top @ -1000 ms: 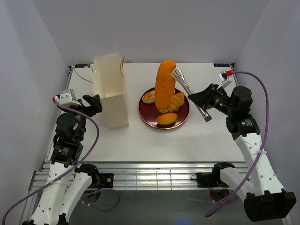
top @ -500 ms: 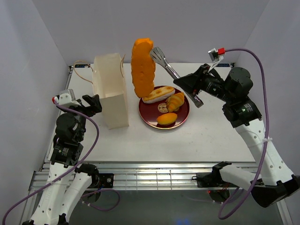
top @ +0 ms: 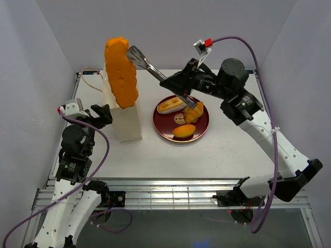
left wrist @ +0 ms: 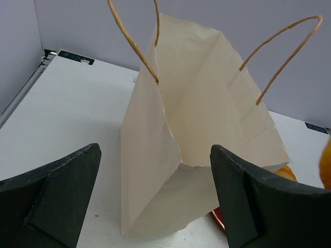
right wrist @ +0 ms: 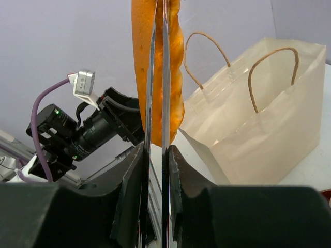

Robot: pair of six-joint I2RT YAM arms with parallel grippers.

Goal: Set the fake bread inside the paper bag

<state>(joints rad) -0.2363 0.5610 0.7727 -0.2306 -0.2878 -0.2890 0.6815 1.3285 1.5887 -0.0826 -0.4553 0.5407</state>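
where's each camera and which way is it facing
Top external: above, behind the bases, facing the table; left arm and right arm show.
Left wrist: low beside the paper bag, facing it; open left pincer frames it.
Right wrist: raised, sights along the tongs to the fake bread; right pincer shut on them.
Both wrist views share the paper bag.

The silver tongs (right wrist: 166, 93) are clamped between the dark fingers (right wrist: 130, 196) of the right gripper (right wrist: 156, 157), and the flat orange slab (right wrist: 176, 62) is pinched upright between their two blades. Behind and to the right, the open paper bag (right wrist: 258, 139) with brown string handles is seen on the table (right wrist: 316, 168). To the left, the left arm (right wrist: 77, 137) with a purple cable is visible.
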